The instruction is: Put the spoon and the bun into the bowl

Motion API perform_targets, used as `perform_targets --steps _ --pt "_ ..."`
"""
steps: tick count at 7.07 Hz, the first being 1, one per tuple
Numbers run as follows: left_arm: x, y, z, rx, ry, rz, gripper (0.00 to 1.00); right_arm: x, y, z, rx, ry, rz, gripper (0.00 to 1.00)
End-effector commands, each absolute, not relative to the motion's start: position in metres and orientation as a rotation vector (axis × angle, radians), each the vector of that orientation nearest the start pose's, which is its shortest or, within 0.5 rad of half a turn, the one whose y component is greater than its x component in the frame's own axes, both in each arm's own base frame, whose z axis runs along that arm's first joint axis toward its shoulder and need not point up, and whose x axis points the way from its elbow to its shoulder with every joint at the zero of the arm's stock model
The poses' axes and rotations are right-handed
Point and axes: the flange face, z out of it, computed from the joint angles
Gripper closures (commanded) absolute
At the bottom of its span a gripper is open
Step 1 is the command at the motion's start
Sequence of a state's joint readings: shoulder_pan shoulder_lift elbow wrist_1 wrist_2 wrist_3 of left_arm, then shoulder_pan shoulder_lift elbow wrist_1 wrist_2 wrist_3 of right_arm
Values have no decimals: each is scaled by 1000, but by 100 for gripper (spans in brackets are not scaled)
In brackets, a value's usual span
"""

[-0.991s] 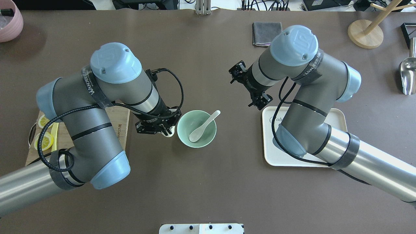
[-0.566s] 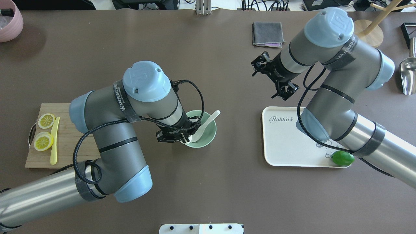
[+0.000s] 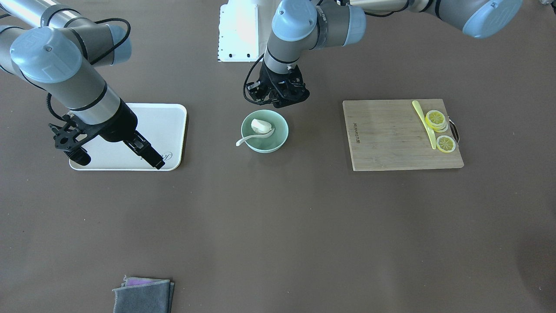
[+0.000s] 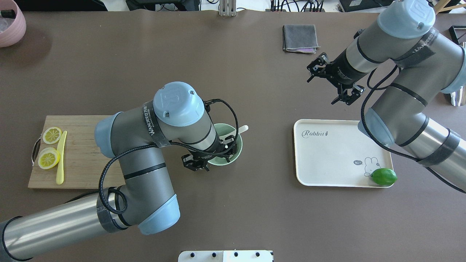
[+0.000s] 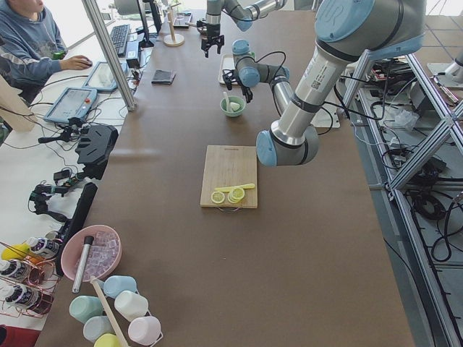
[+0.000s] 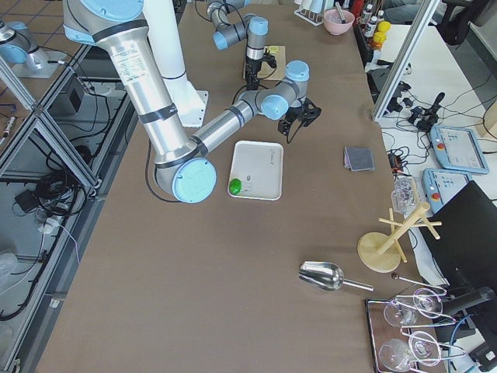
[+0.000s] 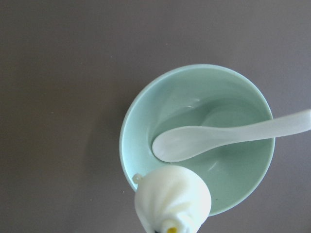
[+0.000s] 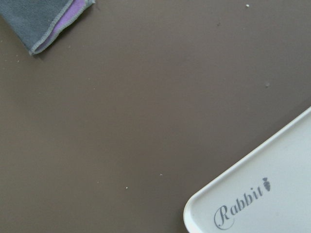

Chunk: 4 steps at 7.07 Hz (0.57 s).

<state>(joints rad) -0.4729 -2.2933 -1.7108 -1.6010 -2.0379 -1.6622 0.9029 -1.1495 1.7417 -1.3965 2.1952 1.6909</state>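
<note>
The mint-green bowl (image 3: 278,139) stands mid-table and also shows in the overhead view (image 4: 222,128) and the left wrist view (image 7: 204,92). The white spoon (image 3: 243,140) lies in it, its handle over the rim (image 4: 243,128), its scoop inside (image 7: 180,145). The white bun (image 3: 260,125) lies tilted in the bowl next to the scoop, at the side nearer the robot, and shows large at the bottom of the left wrist view (image 7: 172,199). My left gripper (image 3: 278,104) hangs just above that rim (image 4: 209,158), open, clear of the bun. My right gripper (image 4: 327,89) is open and empty beyond the tray (image 3: 115,158).
A white tray (image 4: 327,156) with a green lime (image 4: 383,176) lies right of the bowl. A wooden board (image 4: 83,156) with lemon slices and a yellow utensil lies left. A grey cloth (image 4: 299,37), a wooden stand (image 4: 409,36) and a metal scoop (image 4: 457,87) sit at the far right.
My left gripper carried the bun from the bowl's left side to over the bowl, and the bun now lies inside. My right arm drew back to the right, away from the bowl.
</note>
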Motion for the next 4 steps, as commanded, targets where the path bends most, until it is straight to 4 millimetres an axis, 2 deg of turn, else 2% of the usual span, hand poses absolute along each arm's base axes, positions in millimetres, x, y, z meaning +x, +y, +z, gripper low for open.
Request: perform_targets --steps 1,2,3,4 --pt "506 -395 206 -220 886 -284 2 -286 -550 357 -225 -921 597 0" --pt "465 -416 225 -145 837 -193 2 -268 -550 375 -201 -912 550 0" --pt "435 -444 246 -91 779 -74 2 -251 -549 402 -150 -888 454 0" --pt "394 -472 277 -72 749 -1 2 -227 -553 424 -103 -851 348 0"
